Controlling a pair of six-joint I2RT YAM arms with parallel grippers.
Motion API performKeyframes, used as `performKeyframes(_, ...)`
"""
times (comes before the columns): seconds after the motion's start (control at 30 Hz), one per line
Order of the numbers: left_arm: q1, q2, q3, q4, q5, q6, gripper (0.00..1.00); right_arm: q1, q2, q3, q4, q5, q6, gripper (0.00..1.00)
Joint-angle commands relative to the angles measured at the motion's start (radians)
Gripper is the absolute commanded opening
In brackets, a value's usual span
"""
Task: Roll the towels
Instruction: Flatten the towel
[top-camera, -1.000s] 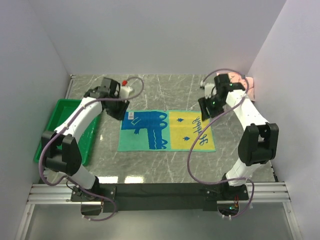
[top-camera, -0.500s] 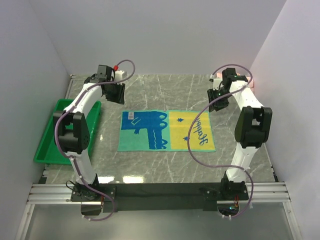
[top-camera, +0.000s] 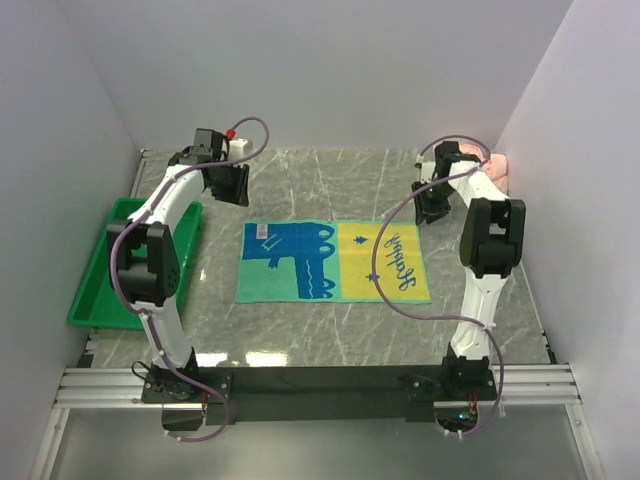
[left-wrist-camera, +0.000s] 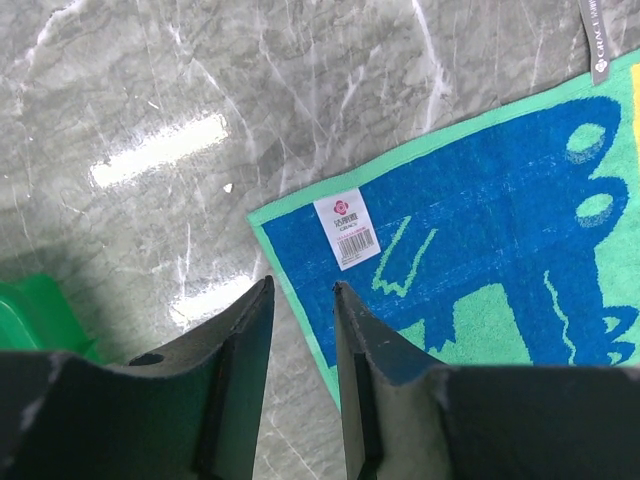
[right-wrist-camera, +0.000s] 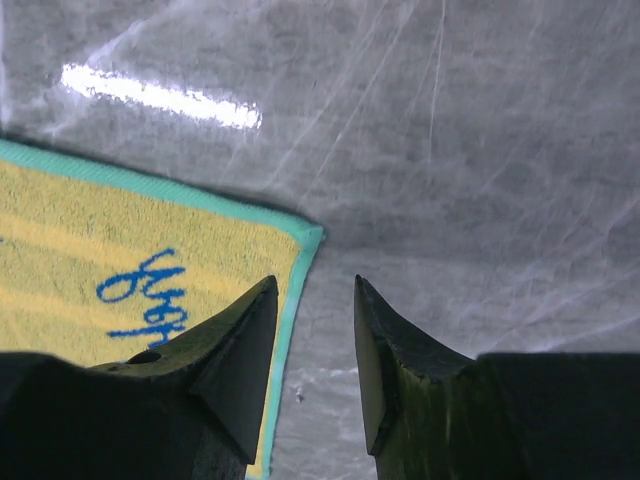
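Teal-and-blue towel (top-camera: 333, 262) lies flat mid-surface (top-camera: 330, 185); my left end effector (left-wrist-camera: 302, 292) and right end effector (right-wrist-camera: 315, 287), narrowly parted and empty over its far corners, may catch only hem and slip.

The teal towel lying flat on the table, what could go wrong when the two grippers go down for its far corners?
1. The left gripper hangs over the teal towel near its white label, jaws only narrowly apart. On flat cloth it may push rather than pinch.
2. The right gripper straddles the other corner's hem, one finger over bare table. It may catch only the edge, so the roll could start skewed.
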Motion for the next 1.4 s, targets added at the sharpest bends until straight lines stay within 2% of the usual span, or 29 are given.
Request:
performKeyframes(0.0,0.01,0.012,0.02,0.016,0.023,0.004,0.36,0.002,0.022,0.071,0.027,0.008,0.019,0.44)
performKeyframes(0.17,0.021,0.032,0.035,0.01,0.031,0.006,0.36,0.005,0.07,0.118,0.002,0.005,0.029,0.44)
performKeyframes(0.43,0.039,0.067,0.079,-0.01,0.028,0.012,0.38,0.028,0.059,0.04,0.04,0.068,0.011,0.44)
performKeyframes(0.6,0.05,0.084,0.087,-0.012,0.014,0.018,0.38,0.083,0.073,0.011,0.057,0.132,0.0,0.43)
performKeyframes(0.7,0.056,0.095,0.082,-0.01,0.016,0.01,0.38,0.097,0.074,-0.01,0.068,0.148,-0.001,0.39)
performKeyframes(0.77,0.057,0.11,0.084,-0.013,0.025,0.002,0.38,0.099,0.077,-0.01,0.073,0.163,-0.004,0.3)
performKeyframes(0.8,0.059,0.114,0.084,-0.012,0.028,-0.001,0.37,0.099,0.082,0.003,0.057,0.162,-0.007,0.2)
performKeyframes(0.9,0.059,0.137,0.084,-0.002,0.05,-0.01,0.36,0.097,0.088,0.005,0.05,0.154,-0.012,0.0)
performKeyframes(1.03,0.057,0.179,0.095,0.008,0.079,-0.016,0.36,0.096,0.053,-0.017,0.073,0.128,-0.024,0.0)
performKeyframes(1.37,0.034,0.236,0.053,0.076,0.024,-0.001,0.4,0.096,0.039,0.032,0.036,0.09,-0.029,0.0)
